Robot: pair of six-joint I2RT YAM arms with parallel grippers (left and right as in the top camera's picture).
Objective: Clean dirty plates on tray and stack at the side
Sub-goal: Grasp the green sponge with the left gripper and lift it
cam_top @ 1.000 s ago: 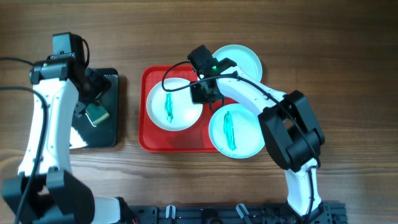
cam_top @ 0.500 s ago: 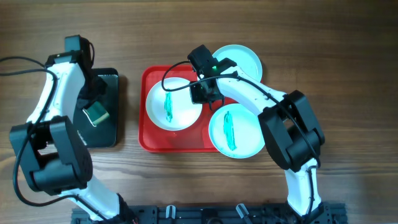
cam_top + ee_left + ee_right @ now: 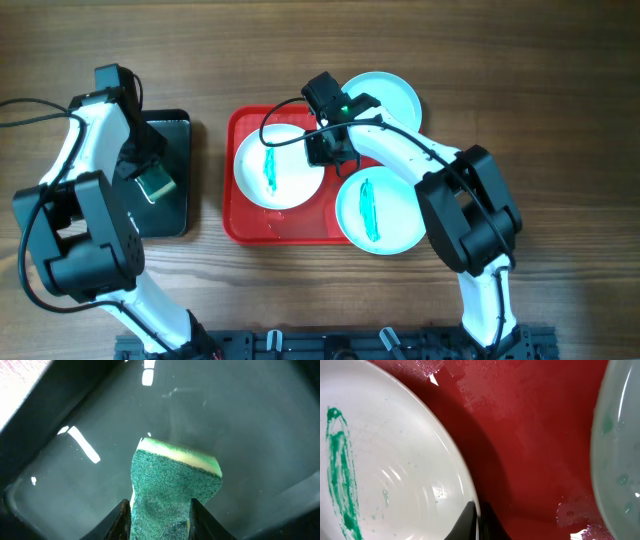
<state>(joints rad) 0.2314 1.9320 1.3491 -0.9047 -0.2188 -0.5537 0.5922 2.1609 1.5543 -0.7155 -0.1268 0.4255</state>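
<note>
The red tray (image 3: 248, 228) holds a white plate (image 3: 285, 185) with a teal smear. A pale cyan plate (image 3: 392, 222) with a teal smear overhangs the tray's front right corner. A second cyan plate (image 3: 390, 95) sits at the back right corner, partly under the arm, with no smear showing. My right gripper (image 3: 322, 155) is shut on the white plate's (image 3: 395, 470) right rim, as the right wrist view (image 3: 479, 519) shows. My left gripper (image 3: 143, 172) is closing on a green sponge (image 3: 156, 183) over the black tray; the left wrist view (image 3: 160, 520) shows the sponge (image 3: 172, 480) between the fingers.
A smaller black tray (image 3: 170, 215) with a wet, shiny floor (image 3: 250, 435) lies left of the red tray. The red tray floor (image 3: 535, 435) is wet between the plates. A cyan plate's edge (image 3: 620, 460) is at the right of the right wrist view.
My left arm has lowered its gripper over the black tray, with the sponge staying in about the same spot. The right arm and plates have not moved.
</note>
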